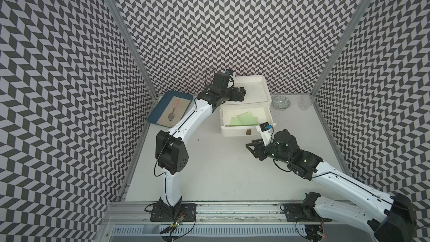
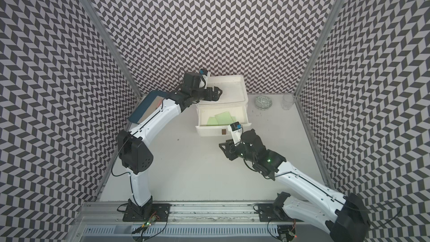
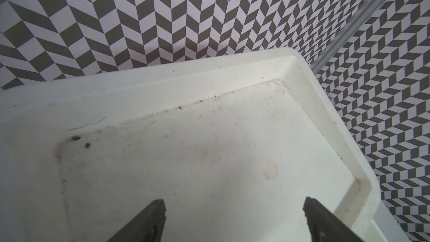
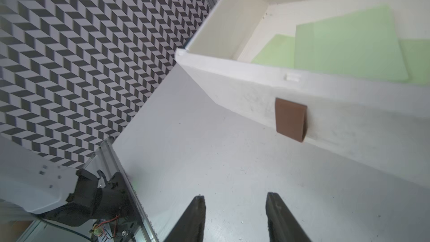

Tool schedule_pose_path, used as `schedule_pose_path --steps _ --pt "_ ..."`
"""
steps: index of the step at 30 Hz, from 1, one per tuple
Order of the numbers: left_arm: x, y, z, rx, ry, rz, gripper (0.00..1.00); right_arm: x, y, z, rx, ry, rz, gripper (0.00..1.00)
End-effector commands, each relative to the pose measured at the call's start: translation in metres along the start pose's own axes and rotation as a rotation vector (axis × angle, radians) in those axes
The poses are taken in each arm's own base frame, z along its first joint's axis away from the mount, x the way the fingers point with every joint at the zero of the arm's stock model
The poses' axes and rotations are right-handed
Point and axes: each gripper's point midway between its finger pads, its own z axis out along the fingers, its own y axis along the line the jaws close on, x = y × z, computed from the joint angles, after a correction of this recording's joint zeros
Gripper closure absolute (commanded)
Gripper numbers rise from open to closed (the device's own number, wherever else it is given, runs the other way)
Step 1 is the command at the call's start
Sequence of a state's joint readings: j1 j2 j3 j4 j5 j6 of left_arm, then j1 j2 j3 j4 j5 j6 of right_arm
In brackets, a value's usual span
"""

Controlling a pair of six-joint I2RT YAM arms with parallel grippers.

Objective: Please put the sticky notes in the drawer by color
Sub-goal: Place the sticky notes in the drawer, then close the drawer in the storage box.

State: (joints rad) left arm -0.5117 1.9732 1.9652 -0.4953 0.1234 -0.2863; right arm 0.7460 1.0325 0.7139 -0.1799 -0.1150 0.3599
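Chevron-walled tabletop (image 1: 221, 171): green sticky notes (image 1: 243, 119) lay in the drawer (image 1: 235, 132); your empty, half-open right fingers (image 4: 192, 219) seemed due to shut it; left fingers (image 3: 149, 224) gaped.

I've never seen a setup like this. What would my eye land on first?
Probably the dizzying black-and-white zigzag walls all around. Next comes the pulled-out white drawer at the back of the table, with pale green sticky notes lying inside. The left claw hovers open over the unit's top tray, and the right claw hangs open in front of the drawer.
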Motion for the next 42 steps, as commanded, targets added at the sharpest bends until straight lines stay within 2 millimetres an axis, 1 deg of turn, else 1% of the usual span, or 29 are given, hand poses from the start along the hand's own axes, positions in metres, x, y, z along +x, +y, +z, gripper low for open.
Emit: schedule_pose_path --steps 1,4,9,13,21,23,25,30,34,42 --pt "0.043 0.022 0.020 -0.040 0.124 -0.048 0.04 -0.040 -0.001 0.001 0.029 -0.173 0.022 0.54" --pt "0.053 0.025 0.020 -0.042 0.134 -0.060 0.04 -0.057 -0.005 0.005 0.058 -0.241 0.043 0.53" --pt "0.068 0.028 0.019 -0.045 0.155 -0.068 0.04 -0.078 -0.010 0.014 0.096 -0.316 0.059 0.53" --pt "0.070 0.030 0.018 -0.052 0.157 -0.065 0.04 -0.089 -0.012 0.020 0.115 -0.347 0.063 0.52" --pt "0.073 0.030 0.021 -0.044 0.162 -0.070 0.04 -0.115 -0.007 0.030 0.101 -0.430 0.084 0.52" --pt "0.074 0.030 0.020 -0.045 0.164 -0.070 0.04 -0.120 -0.005 0.034 0.087 -0.442 0.092 0.52" --pt "0.073 0.030 0.019 -0.044 0.161 -0.070 0.04 -0.124 -0.007 0.039 0.094 -0.458 0.099 0.52" --pt "0.072 0.030 0.016 -0.045 0.160 -0.071 0.04 -0.126 -0.029 0.056 0.115 -0.474 0.128 0.52" --pt "0.072 0.032 0.014 -0.047 0.159 -0.075 0.04 -0.130 -0.039 0.066 0.135 -0.487 0.125 0.52" --pt "0.070 0.031 0.009 -0.045 0.156 -0.081 0.04 -0.136 -0.044 0.083 0.123 -0.523 0.123 0.52"
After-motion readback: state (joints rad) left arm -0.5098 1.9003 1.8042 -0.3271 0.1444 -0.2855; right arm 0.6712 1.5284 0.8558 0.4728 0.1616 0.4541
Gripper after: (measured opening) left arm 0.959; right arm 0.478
